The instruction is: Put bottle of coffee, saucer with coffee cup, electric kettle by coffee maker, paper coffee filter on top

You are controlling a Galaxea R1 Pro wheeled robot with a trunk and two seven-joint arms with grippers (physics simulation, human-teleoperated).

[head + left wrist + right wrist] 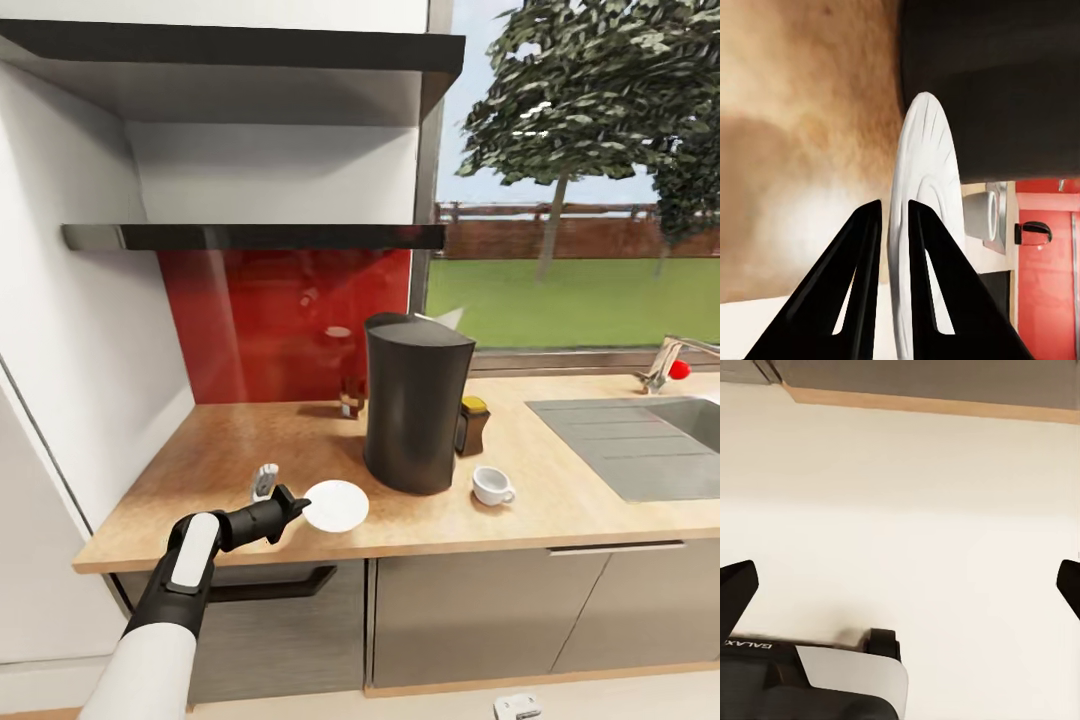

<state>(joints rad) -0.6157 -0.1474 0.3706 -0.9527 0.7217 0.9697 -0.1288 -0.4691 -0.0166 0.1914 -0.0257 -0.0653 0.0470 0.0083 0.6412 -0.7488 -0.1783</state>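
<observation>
Left tool (297, 506): fingers nearly closed, pinching the saucer (337, 505) by its rim at the countertop's (220, 470) front edge; lower flat beside the coffee maker (415, 405), cup (491, 485) next; right tool (900, 585) wide open, empty.

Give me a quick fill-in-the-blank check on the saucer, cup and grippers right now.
1. The left gripper is shut on the rim of the ____.
2. The coffee cup stands on the countertop, not yet on the ____.
3. The right gripper's fingers are spread ____ above the floor.

Missing words: saucer; saucer; open
</observation>
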